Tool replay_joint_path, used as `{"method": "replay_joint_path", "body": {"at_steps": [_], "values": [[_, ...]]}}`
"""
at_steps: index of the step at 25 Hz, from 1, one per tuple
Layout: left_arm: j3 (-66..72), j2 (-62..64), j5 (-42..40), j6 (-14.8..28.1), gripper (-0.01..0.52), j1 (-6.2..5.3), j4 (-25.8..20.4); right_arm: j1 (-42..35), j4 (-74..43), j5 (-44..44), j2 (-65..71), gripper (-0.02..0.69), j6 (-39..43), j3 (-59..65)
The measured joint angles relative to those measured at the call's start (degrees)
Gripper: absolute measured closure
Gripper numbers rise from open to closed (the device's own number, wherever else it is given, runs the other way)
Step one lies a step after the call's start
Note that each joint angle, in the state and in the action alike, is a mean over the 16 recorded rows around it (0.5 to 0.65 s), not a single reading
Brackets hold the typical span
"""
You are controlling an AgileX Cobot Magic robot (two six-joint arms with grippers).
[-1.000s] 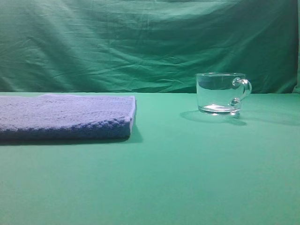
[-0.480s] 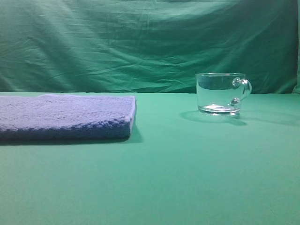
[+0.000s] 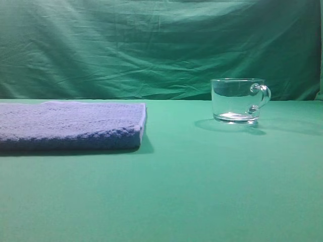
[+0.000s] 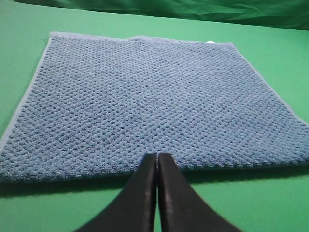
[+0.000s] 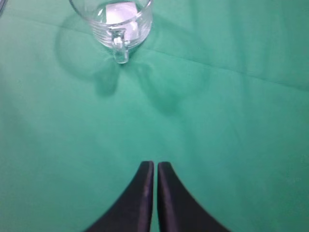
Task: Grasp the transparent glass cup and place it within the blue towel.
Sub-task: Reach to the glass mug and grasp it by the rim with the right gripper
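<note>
Your short clear glass mug with a loop handle (image 3: 237, 100) stands upright on the green tabletop (image 3: 202, 191), well apart from the flat blue nubby terry towel (image 3: 70, 126). Your left hand (image 4: 157, 157) is clenched empty at the towel's near edge; your right hand (image 5: 155, 165) is clenched too, short of the mug.

Only the tips of the robot's two claws show, each in its own wrist view. The left claw (image 4: 157, 166) is a pair of plain black fingers with a smooth, matte finish. Each finger is broad at the bottom edge of the view and curves inward to a narrow, blunt tip, so the pair forms a flared, pointed shape. The right claw (image 5: 154, 169) looks the same: two matte black, tapering fingers. No cables, screws or markings show on either.
</note>
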Motion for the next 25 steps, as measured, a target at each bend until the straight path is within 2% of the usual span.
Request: {"method": "replay_joint_path", "body": {"at_steps": [6,10,14,20,25], "values": [[0.0,0.0,0.0,0.0,0.514,0.0,0.0,1.26,0.39,-4.13,9.51,0.116,-2.09,-3.78],[0.0,0.0,0.0,0.0,0.514,0.0,0.0,1.42,0.93,-8.09,14.46,0.07,-3.06,-5.05],[0.0,0.0,0.0,0.0,0.514,0.0,0.0,1.42,1.52,-12.05,18.24,0.136,-4.38,-5.78],[0.0,0.0,0.0,0.0,0.514,0.0,0.0,1.43,2.33,-16.69,21.42,0.326,-6.26,-6.17],[0.0,0.0,0.0,0.0,0.514,0.0,0.0,1.99,2.54,-17.04,22.46,0.472,-7.36,-7.53]]}}
